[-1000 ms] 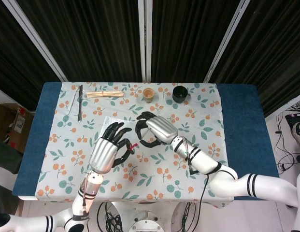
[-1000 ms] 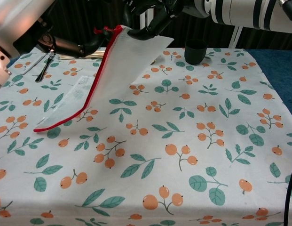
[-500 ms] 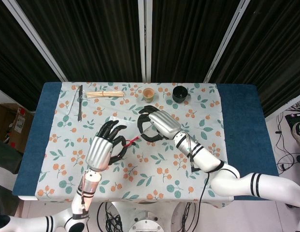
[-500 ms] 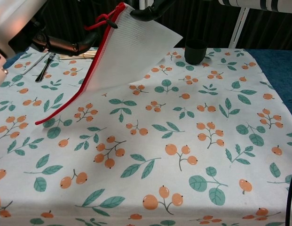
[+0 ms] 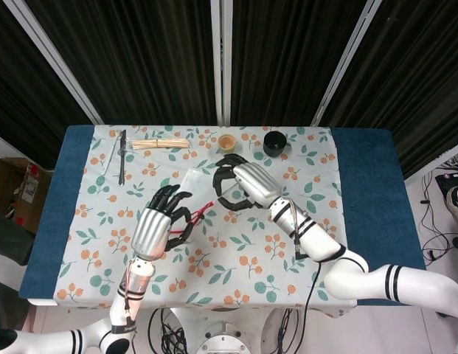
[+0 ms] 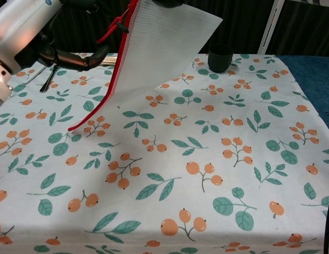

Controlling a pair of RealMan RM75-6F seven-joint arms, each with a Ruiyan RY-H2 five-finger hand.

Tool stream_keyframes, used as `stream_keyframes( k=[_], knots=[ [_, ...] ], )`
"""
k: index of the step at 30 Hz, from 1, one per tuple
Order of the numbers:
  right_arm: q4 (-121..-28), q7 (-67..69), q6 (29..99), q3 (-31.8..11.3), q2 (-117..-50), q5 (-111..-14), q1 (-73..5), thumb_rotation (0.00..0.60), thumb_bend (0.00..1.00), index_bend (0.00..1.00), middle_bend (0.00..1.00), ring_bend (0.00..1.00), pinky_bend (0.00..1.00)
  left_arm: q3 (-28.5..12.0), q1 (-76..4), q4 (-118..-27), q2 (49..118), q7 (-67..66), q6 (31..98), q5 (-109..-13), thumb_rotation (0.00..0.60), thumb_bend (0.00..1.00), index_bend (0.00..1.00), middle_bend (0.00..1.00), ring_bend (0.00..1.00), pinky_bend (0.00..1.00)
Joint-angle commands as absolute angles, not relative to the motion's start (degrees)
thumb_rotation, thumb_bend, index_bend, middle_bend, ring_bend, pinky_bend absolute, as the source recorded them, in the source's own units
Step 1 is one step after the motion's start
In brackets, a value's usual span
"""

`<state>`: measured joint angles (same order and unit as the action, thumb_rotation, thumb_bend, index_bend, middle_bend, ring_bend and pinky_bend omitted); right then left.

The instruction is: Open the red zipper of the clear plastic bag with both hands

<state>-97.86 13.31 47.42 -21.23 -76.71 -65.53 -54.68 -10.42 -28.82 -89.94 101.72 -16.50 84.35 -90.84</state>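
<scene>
The clear plastic bag [image 6: 169,47] hangs lifted above the table, its red zipper [image 6: 114,79] running steeply down its left edge to a corner near the cloth. My right hand [image 5: 243,188] grips the bag's top corner; the chest view cuts this hand off at its upper edge. Just left of the bag, my left hand [image 5: 158,228] has its dark fingers [image 6: 74,58] curled, and the red pull cord [image 6: 110,33] stretches towards them and seems pinched there. From the head view the bag [image 5: 193,181] shows between the two hands, the zipper [image 5: 204,207] a thin red line.
A black cup [image 5: 273,143] and a small brown cup [image 5: 227,142] stand at the table's far edge. Wooden skewers [image 5: 161,144] and a dark utensil [image 5: 122,156] lie at the far left. Blue table ends [image 5: 365,192] flank the floral cloth [image 5: 280,251].
The right hand has raised the bag higher and further from me, so the zipper edge hangs steeper and its lower corner has slid right. The left hand stayed close to the pull.
</scene>
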Motion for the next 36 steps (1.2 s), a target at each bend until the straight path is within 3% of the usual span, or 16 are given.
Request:
stream_keyframes(
  k=[1,14,23,36],
  knots=[
    [-97.66,13.63,48.05,-21.41,-76.82,-65.90,-54.40,0.600,0.48,0.82,0.41,0.19,0.10,-10.27,-28.77,-89.75,101.85,-16.11,84.11,-90.65,0.600,0.35,0.66,0.27,0.15,0.17],
    [-98.64,16.77,50.00,-22.14,-74.88,-68.10,-52.56,0.600,0.48,0.82,0.42,0.19,0.11,-8.96,-28.05,-85.51,101.78,-15.58,82.48,-89.10,0.600,0.35,0.66,0.27,0.15,0.17],
    [-100.21,20.43,51.57,-21.81,-71.60,-71.14,-49.97,0.600,0.48,0.83,0.43,0.20,0.11,-7.88,-27.79,-79.90,101.51,-16.06,77.20,-84.46,0.600,0.35,0.66,0.27,0.15,0.17],
    [-101.48,25.47,53.65,-21.42,-68.25,-74.92,-47.40,0.600,0.48,0.83,0.43,0.21,0.12,-9.41,-28.66,-72.90,103.09,-16.35,69.44,-76.14,0.600,0.36,0.66,0.27,0.15,0.17]
  ],
)
